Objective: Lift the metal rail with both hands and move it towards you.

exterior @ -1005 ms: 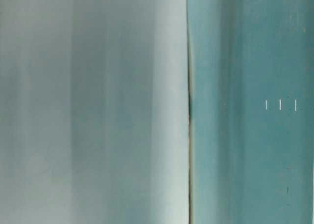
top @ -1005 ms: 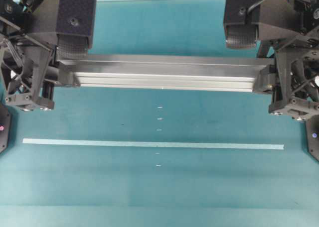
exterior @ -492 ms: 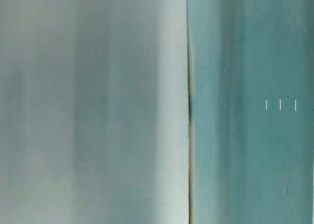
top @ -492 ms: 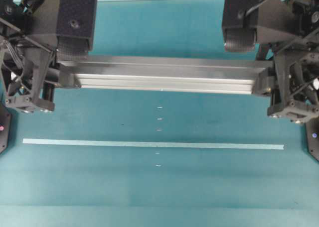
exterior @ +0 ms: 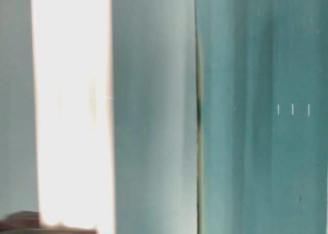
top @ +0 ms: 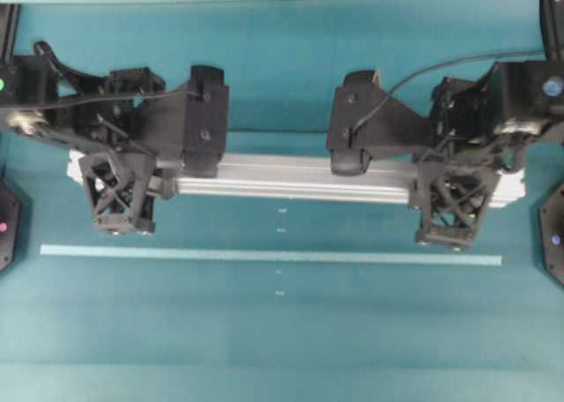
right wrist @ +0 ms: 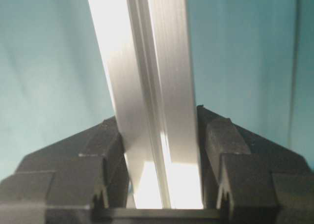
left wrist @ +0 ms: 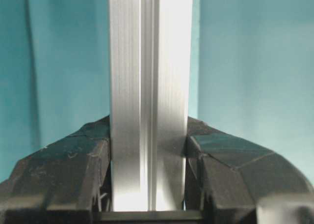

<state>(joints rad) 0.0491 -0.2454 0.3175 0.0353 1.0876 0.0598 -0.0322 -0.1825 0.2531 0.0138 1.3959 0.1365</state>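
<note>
The metal rail, a long silver grooved bar, is held in the air over the teal mat above the tape strip. My left gripper is shut on it near its left end, and my right gripper is shut on it near its right end. In the left wrist view the rail runs straight up between the black fingers, which press both its sides; the gripper is clamped. In the right wrist view the rail leans slightly left in the shut gripper. The rail does not touch the mat.
A thin pale-teal tape strip runs across the mat just in front of the rail. Small white marks sit at mid-table. Black base brackets stand at the left edge and right edge. The table-level view shows a blurred bright band.
The rail and both grippers look smaller, so they are farther from the overhead camera, and they have shifted toward the tape strip. A bright band has appeared in the table-level view.
</note>
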